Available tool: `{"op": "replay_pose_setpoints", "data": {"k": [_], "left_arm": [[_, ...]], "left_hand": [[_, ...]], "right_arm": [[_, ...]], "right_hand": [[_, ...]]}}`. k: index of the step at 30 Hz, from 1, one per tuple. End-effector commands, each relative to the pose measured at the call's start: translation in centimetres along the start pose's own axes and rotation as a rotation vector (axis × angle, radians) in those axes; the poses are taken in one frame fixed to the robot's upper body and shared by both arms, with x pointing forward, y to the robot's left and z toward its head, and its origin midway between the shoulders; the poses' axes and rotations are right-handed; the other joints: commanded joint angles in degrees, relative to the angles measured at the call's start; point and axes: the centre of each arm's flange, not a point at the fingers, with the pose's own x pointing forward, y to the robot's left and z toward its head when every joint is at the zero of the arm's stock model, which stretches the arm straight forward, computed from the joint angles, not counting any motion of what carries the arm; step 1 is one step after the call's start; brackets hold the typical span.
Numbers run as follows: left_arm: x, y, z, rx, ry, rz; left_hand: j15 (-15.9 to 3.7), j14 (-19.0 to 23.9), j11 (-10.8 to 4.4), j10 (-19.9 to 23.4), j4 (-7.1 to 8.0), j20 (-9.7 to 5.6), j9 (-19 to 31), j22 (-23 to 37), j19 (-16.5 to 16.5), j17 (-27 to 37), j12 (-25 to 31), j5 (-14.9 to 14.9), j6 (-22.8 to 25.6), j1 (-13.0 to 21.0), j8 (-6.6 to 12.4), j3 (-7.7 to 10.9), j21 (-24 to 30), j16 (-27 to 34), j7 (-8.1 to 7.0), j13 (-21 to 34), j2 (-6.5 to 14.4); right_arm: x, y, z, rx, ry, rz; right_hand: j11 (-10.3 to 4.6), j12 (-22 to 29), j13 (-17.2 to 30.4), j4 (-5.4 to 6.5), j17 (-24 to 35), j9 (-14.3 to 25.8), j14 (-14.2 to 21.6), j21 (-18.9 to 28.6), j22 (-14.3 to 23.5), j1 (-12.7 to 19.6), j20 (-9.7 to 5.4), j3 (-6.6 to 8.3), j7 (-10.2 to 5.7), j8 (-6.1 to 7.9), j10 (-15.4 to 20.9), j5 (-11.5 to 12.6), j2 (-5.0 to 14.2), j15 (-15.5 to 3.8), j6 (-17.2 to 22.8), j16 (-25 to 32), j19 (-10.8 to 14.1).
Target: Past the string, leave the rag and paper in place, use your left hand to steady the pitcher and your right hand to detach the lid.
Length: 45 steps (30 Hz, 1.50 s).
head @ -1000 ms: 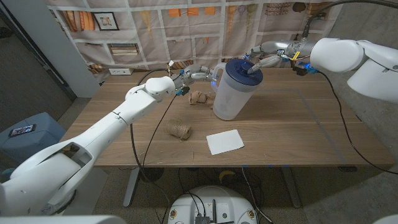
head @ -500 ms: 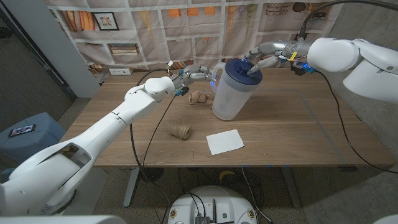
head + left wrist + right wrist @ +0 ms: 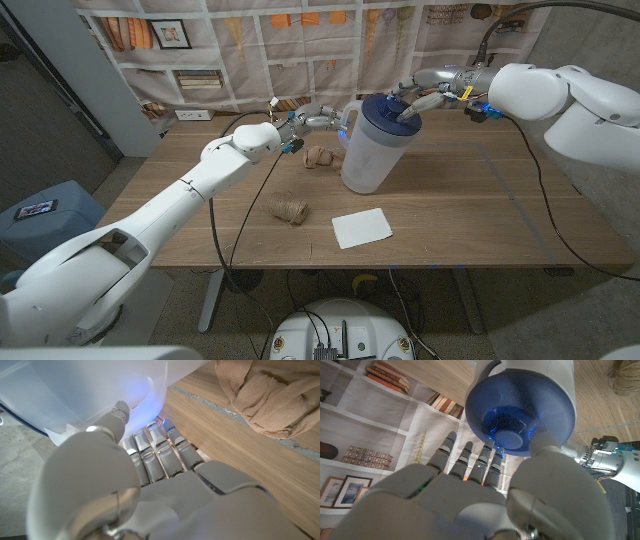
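A translucent pitcher (image 3: 368,152) stands at the table's middle back, with a blue lid (image 3: 388,108) seated on it. My left hand (image 3: 318,120) grips the pitcher's handle (image 3: 350,114) from the left; its fingers (image 3: 160,452) press on the pale wall (image 3: 75,390). From the right, my right hand (image 3: 421,100) reaches over the lid. In the right wrist view its fingertips (image 3: 487,455) are at the rim and its thumb is near the knob (image 3: 512,437) on the blue lid (image 3: 530,400). A tan rag (image 3: 318,156) lies just left of the pitcher, also seen as crumpled cloth (image 3: 265,397).
A ball of string (image 3: 288,209) lies nearer the front, left of a white paper sheet (image 3: 362,227). Cables run across the table (image 3: 470,200) from both arms toward its front edge. Bookshelf-printed sheets hang at the back. The string (image 3: 625,380) also appears in the right wrist view.
My right arm has shifted a little to the left while its hand stays on the lid. The pitcher, the lid and my left hand have not visibly moved.
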Motion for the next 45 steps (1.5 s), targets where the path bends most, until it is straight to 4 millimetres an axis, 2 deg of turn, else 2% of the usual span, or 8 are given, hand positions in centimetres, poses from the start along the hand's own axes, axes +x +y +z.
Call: {"op": "replay_pose_setpoints", "data": {"k": [1, 10, 21, 33, 45], "left_arm": [[0.01, -0.24, 0.11, 0.004, -0.005, -0.01], [-0.09, -0.43, 0.01, 0.003, -0.003, -0.011], [-0.24, -0.48, 0.04, 0.004, -0.004, -0.01], [-0.4, -0.7, 0.05, 0.001, -0.004, -0.01], [-0.52, -0.74, 0.1, -0.001, -0.003, -0.007]], "left_hand": [[-5.96, 0.57, 0.03, 0.55, 0.84, -8.62, 0.08, 0.2, 0.74, 0.29, 0.13, 0.4, 1.93, -2.24, 0.24, 1.42, -0.01, 0.21, 1.2, 0.13, 2.68], [-5.8, 0.64, -0.11, 0.62, 0.93, -8.62, 0.1, 0.2, 0.76, 0.29, 0.12, 0.37, 1.95, -2.43, 0.26, 1.37, -0.01, 0.2, 1.17, 0.15, 2.62], [-5.91, 0.72, -0.12, 0.67, 0.91, -8.63, 0.13, 0.2, 0.72, 0.3, 0.11, 0.39, 1.83, -2.46, 0.22, 1.44, -0.04, 0.2, 1.1, 0.17, 2.66], [-5.93, 1.01, -0.08, 0.92, 0.96, -8.58, 0.16, 0.19, 0.74, 0.35, 0.16, 0.39, 1.84, -2.57, 0.25, 1.46, -0.05, 0.29, 1.08, 0.19, 2.76], [-5.97, 1.14, 0.07, 0.97, 0.96, -8.55, 0.19, 0.2, 0.82, 0.36, 0.14, 0.4, 1.86, -2.67, 0.28, 1.49, -0.03, 0.28, 1.04, 0.22, 2.81]], "right_arm": [[0.4, -0.47, 0.25, -0.027, 0.006, 0.018], [0.86, -1.07, 0.13, -0.034, 0.009, 0.052], [0.86, -0.78, 0.38, -0.051, 0.009, 0.038], [0.54, -0.47, 0.72, -0.054, 0.005, 0.01], [0.78, -0.62, 0.91, -0.056, -0.01, 0.025]], "right_hand": [[-0.43, 0.49, 0.2, 0.37, 0.24, 0.17, 0.82, 0.24, 0.14, 0.95, -0.11, 0.31, 0.08, 0.83, 1.08, -0.39, 0.16, -1.45, 1.31, 0.58, 0.59], [-1.01, 0.58, 0.23, 0.56, 0.46, 0.18, 1.24, 0.13, 0.14, 1.5, -0.15, 0.39, -0.25, 1.21, 2.36, -0.53, 0.52, -1.84, 2.04, 0.98, 0.67], [-1.46, 0.94, 0.44, 0.69, 0.88, 0.21, 3.07, 0.15, 0.14, 2.21, -0.38, 0.16, -0.96, 2.16, 5.34, -0.71, 0.72, -3.17, 3.91, 2.22, 1.37], [-1.56, 0.83, 0.43, 1.05, 1.4, 0.32, 5.02, 0.17, 0.16, 2.33, -0.97, -0.96, -1.54, 4.34, 9.01, -0.65, -0.07, -4.44, 8.22, 3.7, 2.68], [-1.59, 0.55, 0.15, 1.54, 1.78, 0.28, 5.5, 0.02, 0.17, 2.09, -1.07, -1.24, -1.62, 5.32, 11.02, -0.61, 0.97, -4.8, 10.56, 4.34, 2.73]]}}
